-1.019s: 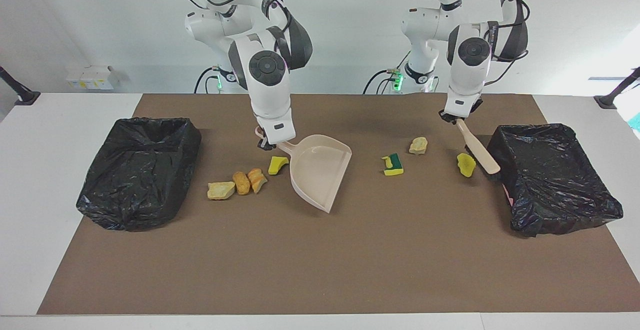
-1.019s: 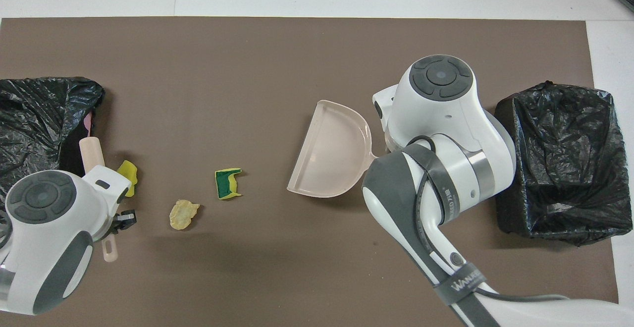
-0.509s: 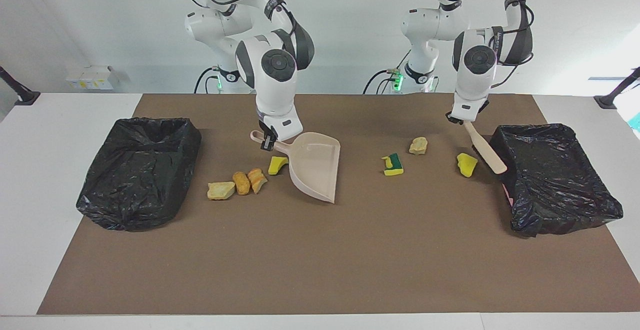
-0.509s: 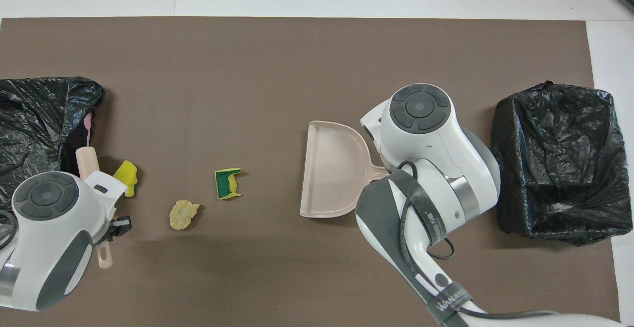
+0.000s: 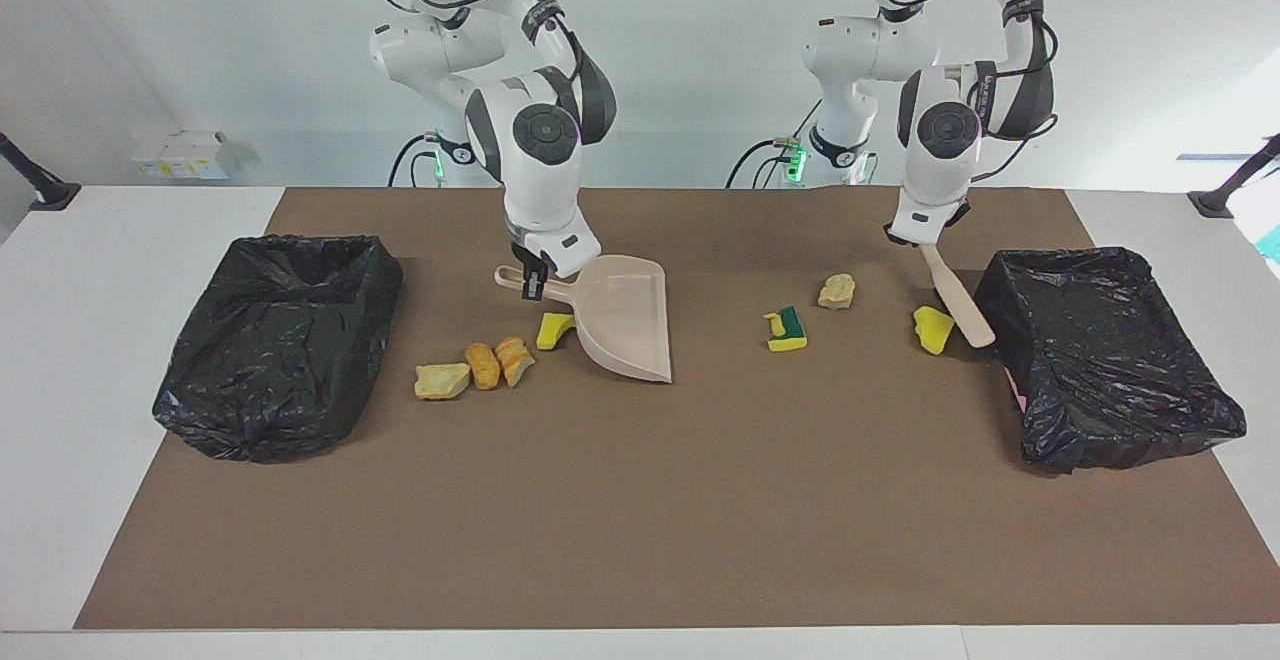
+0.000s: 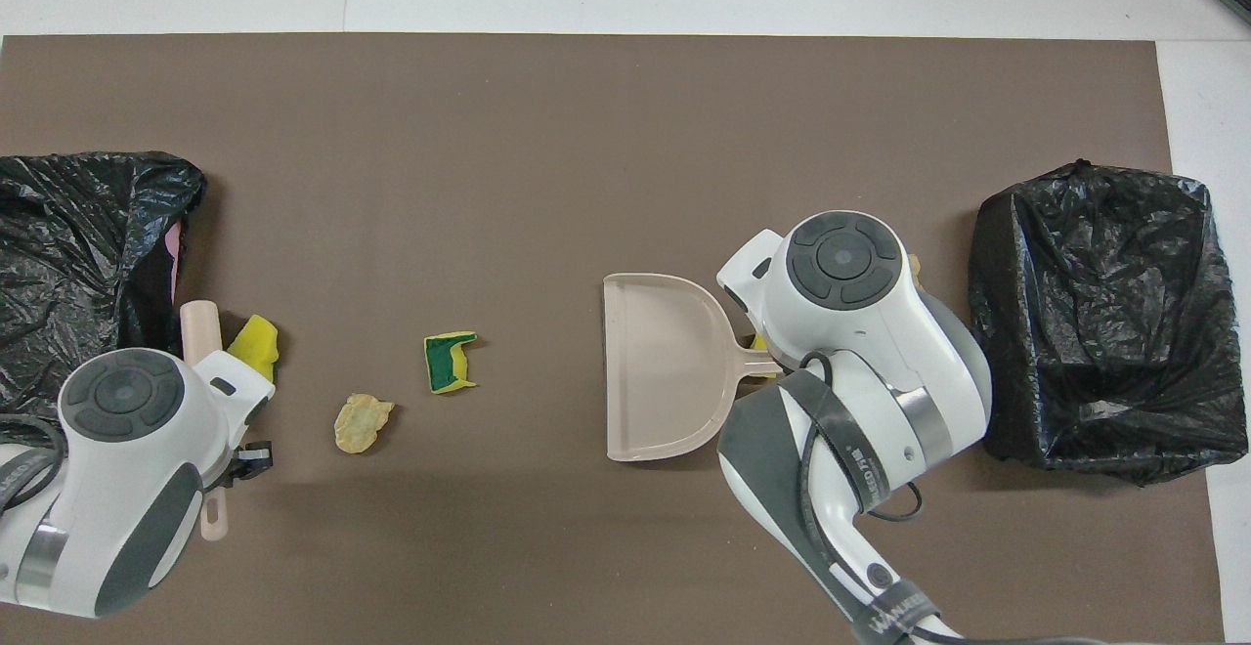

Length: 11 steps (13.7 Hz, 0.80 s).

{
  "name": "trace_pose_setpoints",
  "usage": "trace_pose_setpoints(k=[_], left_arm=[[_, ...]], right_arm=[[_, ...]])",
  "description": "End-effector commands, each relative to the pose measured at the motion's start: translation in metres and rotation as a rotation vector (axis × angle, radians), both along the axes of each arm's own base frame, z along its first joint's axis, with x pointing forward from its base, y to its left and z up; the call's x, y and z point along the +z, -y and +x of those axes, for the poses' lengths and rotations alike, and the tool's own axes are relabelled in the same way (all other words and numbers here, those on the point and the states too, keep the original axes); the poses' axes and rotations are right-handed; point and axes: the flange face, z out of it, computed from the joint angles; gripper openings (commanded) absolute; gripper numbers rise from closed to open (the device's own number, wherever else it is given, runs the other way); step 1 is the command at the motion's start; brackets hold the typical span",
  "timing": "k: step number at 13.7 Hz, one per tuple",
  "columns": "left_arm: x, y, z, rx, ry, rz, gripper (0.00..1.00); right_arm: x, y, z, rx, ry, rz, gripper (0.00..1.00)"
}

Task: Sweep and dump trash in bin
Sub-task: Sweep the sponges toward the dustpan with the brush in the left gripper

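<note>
A: Facing view, my log. The right gripper point(image 5: 533, 278) is clamped on the handle of the beige plastic dustpan point(image 5: 620, 320), whose mouth edge is down on the brown table mat point(image 5: 640, 500) and whose handle end is raised. The left gripper point(image 5: 905, 237) is closed on the handle of the beige-handled brush point(image 5: 958, 298).

B: Trash?

A: A curved yellow sponge piece point(image 5: 555, 329) sits right against the dustpan. Three tan-orange bread-like chunks point(image 5: 483, 365) lie in a row between it and the black-bagged bin at the right arm's end point(image 5: 280, 340). Toward the left arm's end I see a green-backed yellow sponge point(image 5: 787, 330), a pale bread chunk point(image 5: 837, 291) and a yellow sponge wedge point(image 5: 932, 328) touching the brush, just beside the second black-bagged bin point(image 5: 1110, 350).

B: Overhead view?

A: The right arm hides the row of chunks. The dustpan point(image 6: 665, 366) faces the green-backed sponge point(image 6: 448, 363), well apart. The pale chunk point(image 6: 361, 422) lies nearer the robots. The yellow wedge point(image 6: 254, 345) sits beside the brush point(image 6: 200, 324).
</note>
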Motion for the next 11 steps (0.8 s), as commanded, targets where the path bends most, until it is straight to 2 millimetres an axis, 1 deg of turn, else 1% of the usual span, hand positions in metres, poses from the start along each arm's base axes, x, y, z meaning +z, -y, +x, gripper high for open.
trace_pose_setpoints(k=[1, 2, 3, 4, 6, 9, 11], left_arm=[[-0.002, 0.031, -0.006, -0.053, -0.008, -0.070, 0.00], [-0.002, 0.045, -0.008, -0.068, -0.014, -0.118, 0.00], [-0.004, 0.055, -0.008, -0.104, -0.018, -0.161, 0.00], [-0.006, 0.075, -0.013, -0.166, -0.027, -0.175, 0.00], [-0.011, 0.087, -0.017, -0.183, -0.046, -0.191, 0.00], [-0.009, 0.130, -0.023, -0.219, -0.002, -0.284, 0.00], [-0.018, 0.162, -0.033, -0.252, -0.023, -0.320, 0.00]], right_arm=[[0.002, 0.004, -0.005, 0.047, 0.029, -0.012, 0.00], [0.003, 0.004, -0.005, 0.051, 0.038, -0.014, 0.00], [0.003, 0.002, -0.004, 0.054, 0.047, -0.009, 0.00], [0.004, 0.002, -0.003, 0.055, 0.055, -0.004, 0.00], [0.000, -0.002, -0.002, 0.060, 0.062, 0.001, 0.00], [-0.001, -0.003, 0.000, 0.053, 0.071, 0.005, 0.00], [0.000, -0.004, 0.001, 0.055, 0.083, 0.011, 0.00]])
